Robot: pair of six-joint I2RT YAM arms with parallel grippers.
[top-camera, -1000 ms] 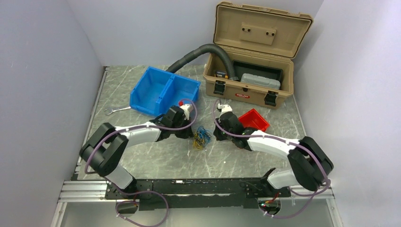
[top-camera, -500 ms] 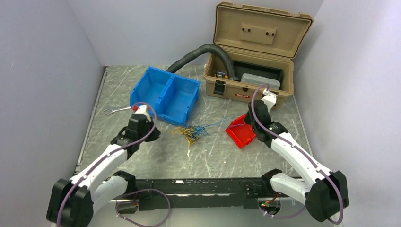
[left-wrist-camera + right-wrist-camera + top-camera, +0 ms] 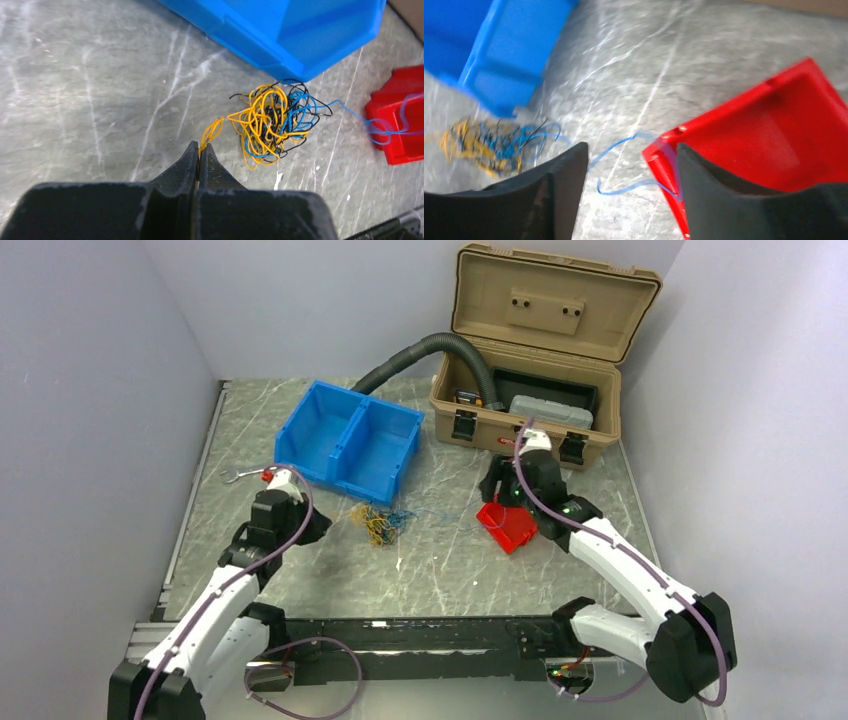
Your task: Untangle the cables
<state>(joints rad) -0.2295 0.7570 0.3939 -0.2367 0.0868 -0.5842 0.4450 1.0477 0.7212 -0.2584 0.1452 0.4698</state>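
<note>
Ahead of the left gripper [image 3: 200, 146], pinched on a yellow strand [image 3: 220, 121], the cables [image 3: 265, 122] knot wirily on the marbled worktop [image 3: 75, 100]. A blue wire [image 3: 350, 111] crosses the spread right gripper [image 3: 631, 150] toward a glossy red bin [image 3: 774, 135].

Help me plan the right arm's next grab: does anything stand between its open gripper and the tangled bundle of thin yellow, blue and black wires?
Nothing solid. Between the right gripper and the tangled wire bundle lies grey marble tabletop, crossed by one blue wire trailing from the bundle onto the red plastic bin.
</note>
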